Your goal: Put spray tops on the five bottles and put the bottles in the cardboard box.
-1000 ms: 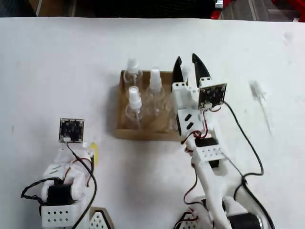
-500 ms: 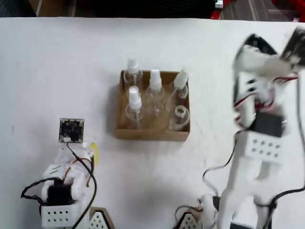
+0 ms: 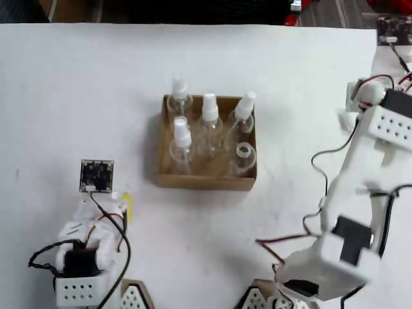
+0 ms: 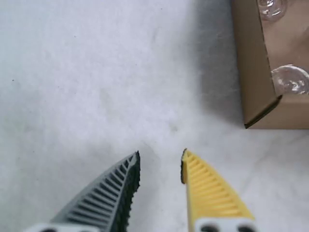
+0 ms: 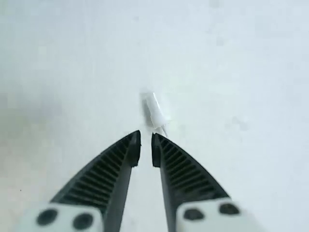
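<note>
The cardboard box (image 3: 207, 181) stands mid-table with five clear bottles in it. Four carry white spray tops, one of them (image 3: 244, 107) leaning at the back right. The front-right bottle (image 3: 243, 153) has a bare neck. A loose white spray top (image 5: 155, 111) lies on the table just beyond my right gripper (image 5: 145, 141), whose black fingers are almost together with nothing between them. My right arm (image 3: 360, 167) stands at the table's right side. My left gripper (image 4: 160, 162) hangs over bare table near the box's corner (image 4: 253, 116), its grey and yellow fingers a little apart and empty.
The left arm (image 3: 84, 257) sits folded at the front left of the white table (image 3: 77, 96). Cables trail from the right arm near the table's front edge. The table's right edge is out of view.
My right arm has swung away from the box to the table's right side and its fingers have come together. The bottles in the box now show uncovered. The left arm has not moved.
</note>
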{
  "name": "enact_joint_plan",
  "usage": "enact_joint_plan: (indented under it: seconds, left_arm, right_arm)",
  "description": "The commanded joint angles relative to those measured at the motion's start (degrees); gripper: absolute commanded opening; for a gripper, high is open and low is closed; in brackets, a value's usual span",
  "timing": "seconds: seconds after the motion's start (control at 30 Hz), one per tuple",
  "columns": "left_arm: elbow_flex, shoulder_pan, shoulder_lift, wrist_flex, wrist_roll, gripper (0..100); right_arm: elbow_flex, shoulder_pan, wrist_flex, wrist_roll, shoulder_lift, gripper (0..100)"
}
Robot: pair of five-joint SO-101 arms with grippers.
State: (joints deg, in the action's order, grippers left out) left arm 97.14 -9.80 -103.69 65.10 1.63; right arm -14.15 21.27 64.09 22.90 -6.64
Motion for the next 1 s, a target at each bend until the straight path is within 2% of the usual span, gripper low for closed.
enact_joint_plan:
  seconds: [0.0, 0.33, 0.6, 0.8, 0.97]
  left_arm:
    - [-0.2, -0.3, -0.6, 0.3, 0.6, 14]
    - [-0.2, -0.3, -0.6, 0.3, 0.6, 14]
    - [-0.2, -0.3, -0.6, 0.3, 0.6, 14]
    - [-0.2, -0.3, -0.6, 0.3, 0.6, 14]
    - [-0.2, -0.3, -0.6, 0.3, 0.6, 14]
  right_arm:
    - [-8.8, 0.7, 2.6, 2.0, -6.4, 1.9]
    - [-33.1, 0.8, 11.8, 10.2, -28.5, 1.9]
    - [-53.2, 1.5, 19.8, 10.7, -40.0, 2.2]
    - [-60.5, 0.7, 23.0, 10.7, -45.6, 12.2]
    - [-63.0, 0.3, 21.8, 10.7, -48.7, 14.2]
